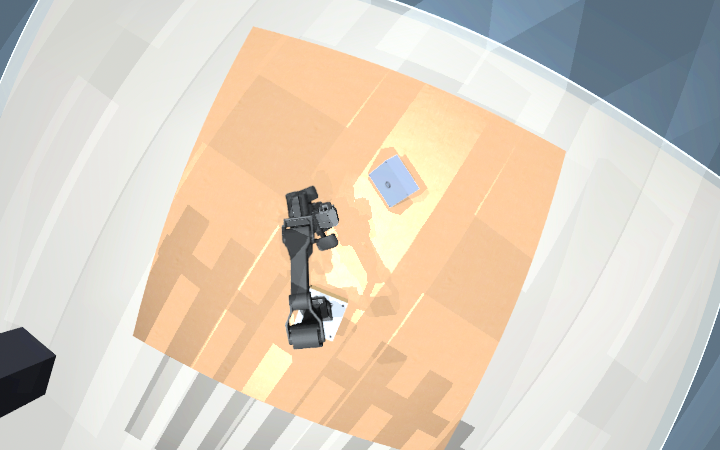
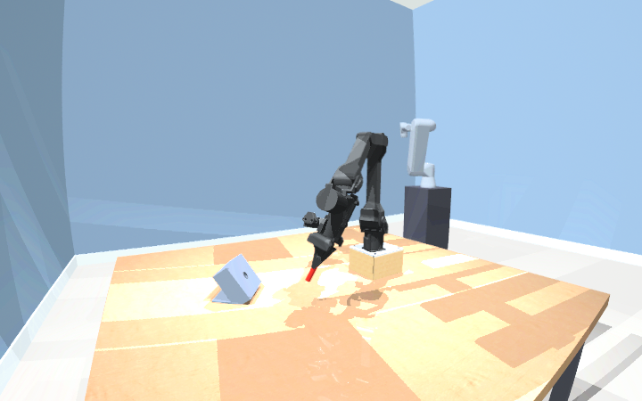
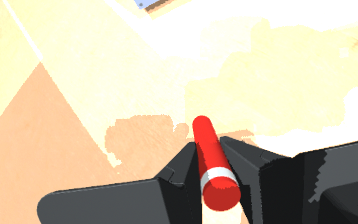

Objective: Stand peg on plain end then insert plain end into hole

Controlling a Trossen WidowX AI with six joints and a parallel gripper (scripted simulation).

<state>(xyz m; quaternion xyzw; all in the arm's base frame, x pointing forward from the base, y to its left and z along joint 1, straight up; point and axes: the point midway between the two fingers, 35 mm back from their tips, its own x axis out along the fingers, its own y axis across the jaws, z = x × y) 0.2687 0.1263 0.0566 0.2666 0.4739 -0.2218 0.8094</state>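
My gripper [image 2: 315, 267] [image 3: 209, 147] is shut on the red peg [image 2: 309, 274] [image 3: 207, 140]. The white band and the banded end are nearest the wrist camera, and the plain end points away from the fingers, down and outward. The peg is tilted, and in the exterior view its plain end shows above the table. The peg is hidden under the arm in the top view. The blue-grey sloped panel [image 1: 398, 169] [image 2: 235, 285] stands on the table beyond the gripper, its hole [image 1: 387, 184] [image 2: 244, 274] facing up and toward the robot's side. Only a corner of the panel shows in the wrist view.
The arm's base stands on a block with a white top plate [image 1: 336, 321] [image 2: 374, 264] on the wooden table [image 1: 262, 134] [image 2: 163, 369]. A white robot arm [image 2: 418, 147] on a dark pedestal [image 2: 425, 214] stands beyond the table. Shadows cross the table top.
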